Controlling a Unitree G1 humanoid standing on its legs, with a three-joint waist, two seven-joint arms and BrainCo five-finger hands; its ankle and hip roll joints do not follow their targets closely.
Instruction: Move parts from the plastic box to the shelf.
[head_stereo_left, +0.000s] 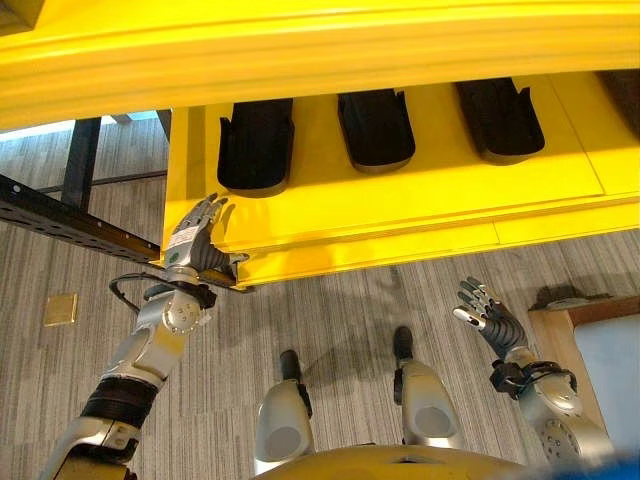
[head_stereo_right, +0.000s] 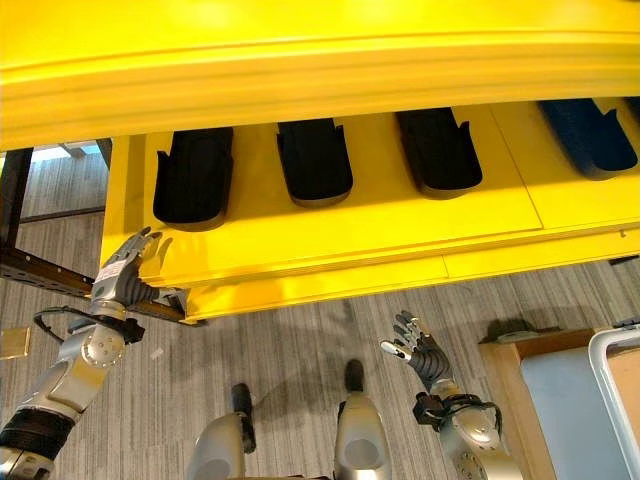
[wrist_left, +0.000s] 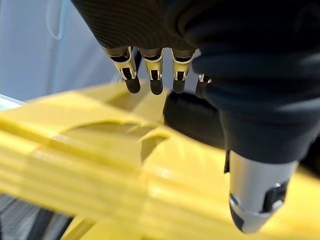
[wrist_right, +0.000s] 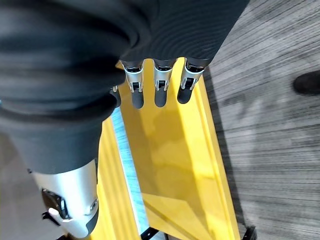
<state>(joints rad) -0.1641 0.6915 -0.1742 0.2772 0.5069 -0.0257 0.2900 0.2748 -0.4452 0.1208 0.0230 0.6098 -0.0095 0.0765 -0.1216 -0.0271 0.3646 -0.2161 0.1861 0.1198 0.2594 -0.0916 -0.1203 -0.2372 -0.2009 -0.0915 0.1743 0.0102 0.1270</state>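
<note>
Three black parts (head_stereo_left: 256, 145) (head_stereo_left: 376, 128) (head_stereo_left: 500, 118) lie side by side on the yellow shelf (head_stereo_left: 400, 210), under its upper yellow board. A dark blue part (head_stereo_right: 588, 135) lies further right. My left hand (head_stereo_left: 195, 240) is open at the shelf's left front corner, fingers straight and pointing up onto the board, holding nothing. The left wrist view has a black part (wrist_left: 192, 117) just past its fingers (wrist_left: 156, 82). My right hand (head_stereo_left: 490, 318) hangs open and empty over the floor, in front of the shelf's edge. Its fingers (wrist_right: 161, 87) are straight.
A plastic box (head_stereo_right: 615, 395) stands on a wooden table (head_stereo_right: 510, 375) at the lower right. A black perforated rail (head_stereo_left: 60, 220) runs out to the left of the shelf. A brass plate (head_stereo_left: 60, 309) is set in the grey floor.
</note>
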